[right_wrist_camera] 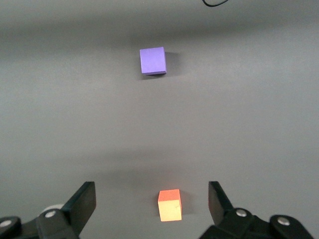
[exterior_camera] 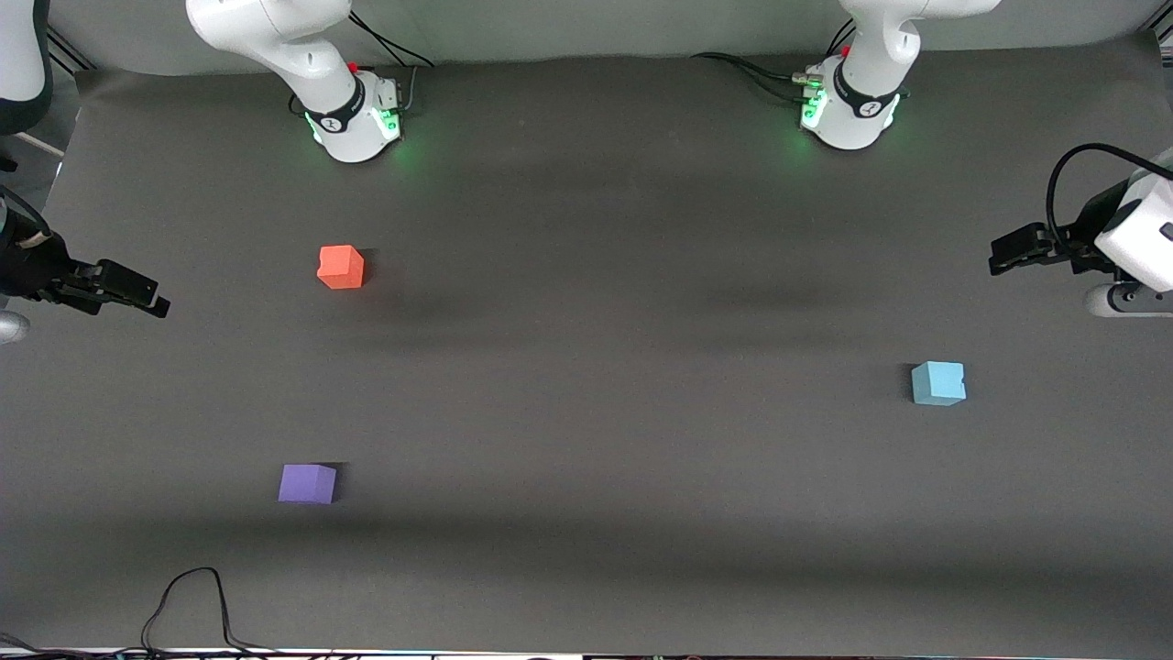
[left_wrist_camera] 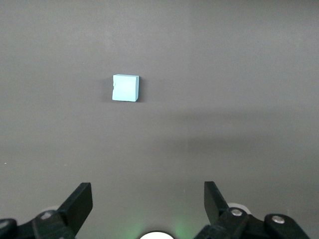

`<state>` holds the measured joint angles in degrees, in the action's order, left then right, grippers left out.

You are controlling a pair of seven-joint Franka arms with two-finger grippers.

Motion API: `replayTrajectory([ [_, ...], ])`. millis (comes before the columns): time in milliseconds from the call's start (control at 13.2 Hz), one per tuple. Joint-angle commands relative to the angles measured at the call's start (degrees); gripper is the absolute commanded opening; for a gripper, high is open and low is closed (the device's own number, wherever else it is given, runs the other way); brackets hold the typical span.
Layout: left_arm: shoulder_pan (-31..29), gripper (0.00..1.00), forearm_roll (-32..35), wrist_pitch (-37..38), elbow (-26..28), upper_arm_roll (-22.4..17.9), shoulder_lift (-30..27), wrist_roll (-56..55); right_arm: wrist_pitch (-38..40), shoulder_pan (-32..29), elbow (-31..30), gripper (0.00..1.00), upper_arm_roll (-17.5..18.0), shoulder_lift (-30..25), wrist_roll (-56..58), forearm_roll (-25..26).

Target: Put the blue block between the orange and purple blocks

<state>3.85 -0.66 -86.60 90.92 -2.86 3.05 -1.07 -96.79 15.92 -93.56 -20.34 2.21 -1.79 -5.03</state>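
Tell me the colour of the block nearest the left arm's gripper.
Light sky blue block; clearest in the left wrist view.

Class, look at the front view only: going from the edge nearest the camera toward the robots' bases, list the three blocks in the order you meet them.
purple block → blue block → orange block

Blue block (exterior_camera: 937, 383) sits well apart from orange block (exterior_camera: 341, 267) and purple block (exterior_camera: 307, 483)

No legible text or labels.
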Motion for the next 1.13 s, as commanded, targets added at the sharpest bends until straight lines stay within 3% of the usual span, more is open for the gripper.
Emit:
replayTrajectory([
  [0, 0.6, 1.0, -0.7, 0.9, 0.0, -0.8, -0.9, 0.8, 0.7, 0.1, 1.3, 1.0, -0.2, 0.7, 1.3, -0.7],
  [227, 0.3, 1.0, -0.6, 1.7, -0.1, -1.2, -0.9, 1.0, 0.7, 0.0, 1.3, 1.0, -0.2, 0.7, 1.3, -0.7],
  [378, -0.4, 1.0, 0.2, 2.3, 0.5, -1.4, -1.9, 7.4, 0.7, 0.3, 1.4, 1.0, -0.2, 0.7, 1.2, -0.7],
  [529, -3.6, 1.0, 1.1, 1.4, 3.9, -1.4, -4.7, 10.8, 0.7, 0.3, 1.4, 1.0, -0.2, 0.7, 1.1, -0.7],
  [831, -3.9, 1.0, 3.2, -0.6, 7.4, -1.4, -6.2, 16.1, 0.7, 0.3, 1.3, 1.0, -0.2, 0.9, 1.3, -0.7],
  [1058, -4.3, 1.0, 5.0, -7.4, 15.7, -1.8, -9.7, 18.2, 0.7, 0.3, 1.4, 1.0, -0.2, 0.9, 1.3, -0.7],
])
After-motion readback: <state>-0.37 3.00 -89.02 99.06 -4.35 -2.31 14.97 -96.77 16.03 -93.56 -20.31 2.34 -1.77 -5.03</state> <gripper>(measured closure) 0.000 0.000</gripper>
